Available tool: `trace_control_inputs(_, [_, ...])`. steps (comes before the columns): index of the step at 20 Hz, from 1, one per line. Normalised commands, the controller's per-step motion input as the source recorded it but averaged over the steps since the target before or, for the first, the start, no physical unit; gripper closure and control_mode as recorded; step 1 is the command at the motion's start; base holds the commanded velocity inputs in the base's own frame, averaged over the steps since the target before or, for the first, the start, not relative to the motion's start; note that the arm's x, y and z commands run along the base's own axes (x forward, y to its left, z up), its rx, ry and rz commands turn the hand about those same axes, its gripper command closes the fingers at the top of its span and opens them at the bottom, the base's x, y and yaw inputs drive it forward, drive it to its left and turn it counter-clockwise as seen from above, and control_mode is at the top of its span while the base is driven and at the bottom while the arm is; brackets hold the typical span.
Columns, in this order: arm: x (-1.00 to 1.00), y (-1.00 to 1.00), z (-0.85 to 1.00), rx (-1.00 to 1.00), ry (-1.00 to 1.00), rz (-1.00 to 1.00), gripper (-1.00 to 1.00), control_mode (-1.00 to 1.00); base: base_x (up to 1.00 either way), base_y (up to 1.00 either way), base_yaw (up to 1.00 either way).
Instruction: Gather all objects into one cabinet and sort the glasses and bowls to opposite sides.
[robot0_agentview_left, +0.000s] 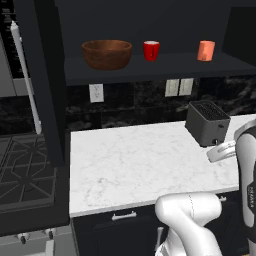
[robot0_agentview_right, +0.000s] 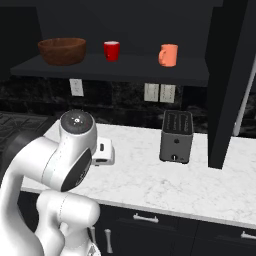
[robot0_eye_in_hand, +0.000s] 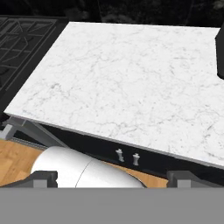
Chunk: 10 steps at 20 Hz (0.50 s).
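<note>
1. Left base view: the bowl (robot0_agentview_left: 107, 54) sat at the left end of the cabinet's shelf (robot0_agentview_left: 165, 67), the red cup (robot0_agentview_left: 151, 50) just right of it and a salmon cup (robot0_agentview_left: 206, 50) well apart toward the right. Below, the white table (robot0_agentview_left: 130, 165) carried a toaster (robot0_agentview_left: 207, 122) at its back right, with a stove (robot0_agentview_left: 25, 170) to its left. The open cabinet door (robot0_agentview_left: 42, 75) with its bar handle (robot0_agentview_left: 26, 80) hung at the left. The arm rose at the right edge.

2. Right base view: the same three pieces stood in the same order on the shelf, bowl at left, red cup near the middle, salmon cup right of it. The toaster stood on the table beneath the salmon cup. Only one salmon cup could be seen here; it was the same one as in the left base view.

3. Hand view: the pincer (robot0_eye_in_hand: 112, 179) hung with its fingers (robot0_eye_in_hand: 43, 178) spread wide and nothing between them, looking down over the bare marble and the drawer knobs (robot0_eye_in_hand: 127, 157) under its front edge.

4. Judgement: the arm appeared to be between placements, empty-handed and clear of the shelf. With bowl left and cups right, the sorting looked largely done; the next move would call for finding any cup not yet shelved and setting it by the salmon one.
</note>
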Motion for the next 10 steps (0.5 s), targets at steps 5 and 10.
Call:
trace_control_inputs(5, [0.0, 0.0, 0.0, 0.0, 0.0, 0.0, -1.0, -1.0, 0.0, 0.0, 0.0])
trace_control_inputs(10, [0.0, 0.0, 0.0, 0.0, 0.0, 0.0, -1.0, -1.0, 0.0, 0.0, 0.0])
